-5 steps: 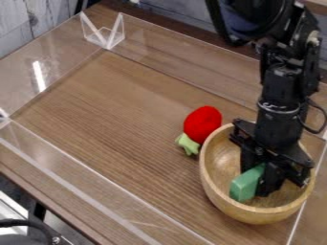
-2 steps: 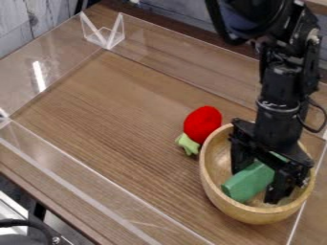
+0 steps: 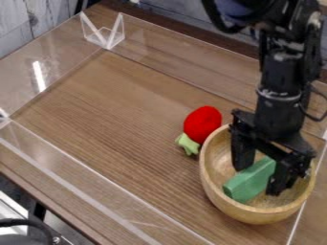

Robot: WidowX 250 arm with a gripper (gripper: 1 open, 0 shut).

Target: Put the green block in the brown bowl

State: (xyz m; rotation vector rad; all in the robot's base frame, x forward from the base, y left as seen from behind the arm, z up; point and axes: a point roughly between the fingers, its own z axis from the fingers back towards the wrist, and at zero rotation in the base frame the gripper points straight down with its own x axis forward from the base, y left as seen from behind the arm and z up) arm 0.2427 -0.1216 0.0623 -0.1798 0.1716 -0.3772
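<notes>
Since release, claw [image 3: 271, 165] lifted, jaws apart; green block [image 3: 253, 179] below in brown bowl [image 3: 220, 189]; could be snagged.

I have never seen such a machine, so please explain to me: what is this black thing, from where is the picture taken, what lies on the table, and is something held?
The black machine is a robot arm. Its fingers point down into the large round light-brown wooden bowl. There is one picture only, taken from above and to one side of the wooden table, which has low clear plastic walls. Inside the bowl lies the flat light-green block, leaning between the fingers. The fingers stand open, so nothing seems to be held. Beside the bowl, on its left in the picture, sits a round red toy with a small green leaf.
</notes>
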